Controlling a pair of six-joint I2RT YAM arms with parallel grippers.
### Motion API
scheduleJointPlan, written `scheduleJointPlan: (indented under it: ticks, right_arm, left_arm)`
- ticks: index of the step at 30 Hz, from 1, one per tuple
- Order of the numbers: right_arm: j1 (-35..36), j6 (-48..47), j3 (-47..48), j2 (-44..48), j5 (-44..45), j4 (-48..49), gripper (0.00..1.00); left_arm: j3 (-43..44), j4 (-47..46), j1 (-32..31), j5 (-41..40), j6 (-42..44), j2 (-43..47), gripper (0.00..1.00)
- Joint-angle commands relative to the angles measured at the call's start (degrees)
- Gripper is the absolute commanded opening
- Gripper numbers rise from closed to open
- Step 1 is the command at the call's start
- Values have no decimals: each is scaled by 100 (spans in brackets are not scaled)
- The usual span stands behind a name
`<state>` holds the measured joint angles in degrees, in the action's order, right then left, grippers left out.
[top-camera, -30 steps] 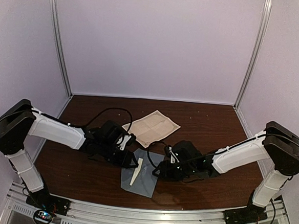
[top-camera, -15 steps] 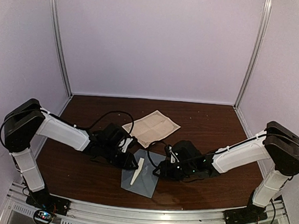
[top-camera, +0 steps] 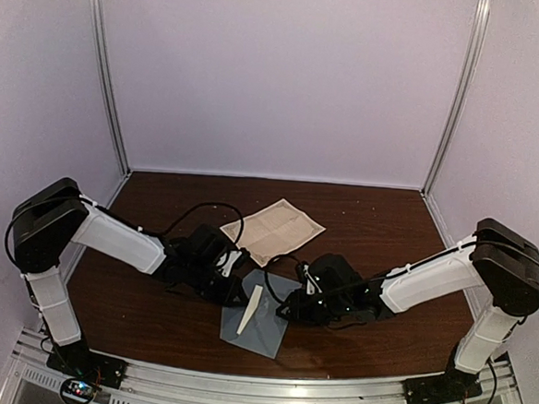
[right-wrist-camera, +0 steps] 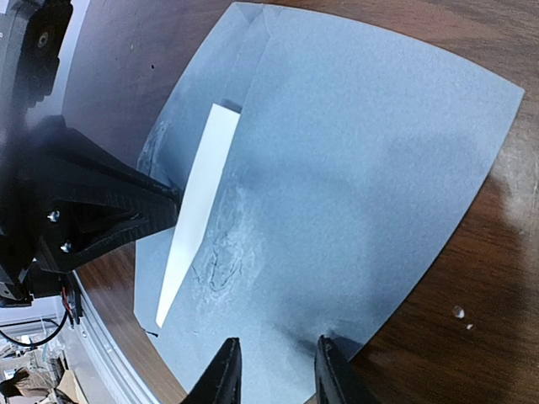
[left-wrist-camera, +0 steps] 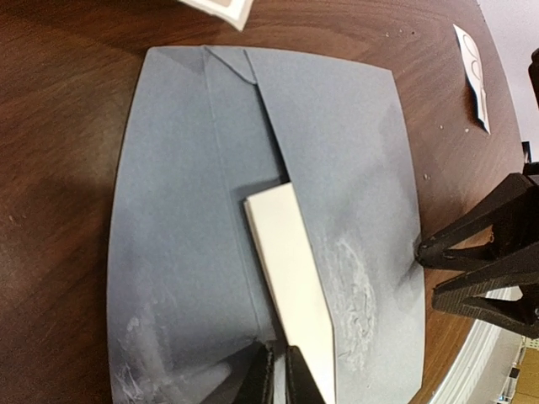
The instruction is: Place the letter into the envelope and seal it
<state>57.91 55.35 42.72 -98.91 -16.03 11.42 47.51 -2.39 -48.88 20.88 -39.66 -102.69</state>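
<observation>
My left gripper (left-wrist-camera: pixel 279 380) is pinched together beside the pale strip (left-wrist-camera: pixel 290 269) on the envelope (left-wrist-camera: pixel 177 210), while my right gripper (right-wrist-camera: pixel 278 370) stands parted astride its edge.

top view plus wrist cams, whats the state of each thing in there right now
envelope: lying flat, unsealed, a pale strip partly inside
flap: lying flat
letter: unfolded, lying flat beyond the envelope, not inserted
left gripper: shut beside the pale strip
right gripper: open, jaws apart at the envelope's edge
</observation>
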Motion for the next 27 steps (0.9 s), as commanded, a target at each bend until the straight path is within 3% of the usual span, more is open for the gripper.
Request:
scheduleJointPlan:
  ticks: [1, 10, 27]
  right_arm:
    - [45, -33, 87, -102, 18, 97, 29]
    - [45, -44, 105, -139, 10, 88, 28]
    - [45, -51, 123, -160, 14, 70, 27]
  left_arm:
    - [109, -101, -60, 74, 2, -189, 6]
    - [196, -198, -145, 160, -28, -289, 0]
    - [253, -411, -374, 322, -234, -489, 0]
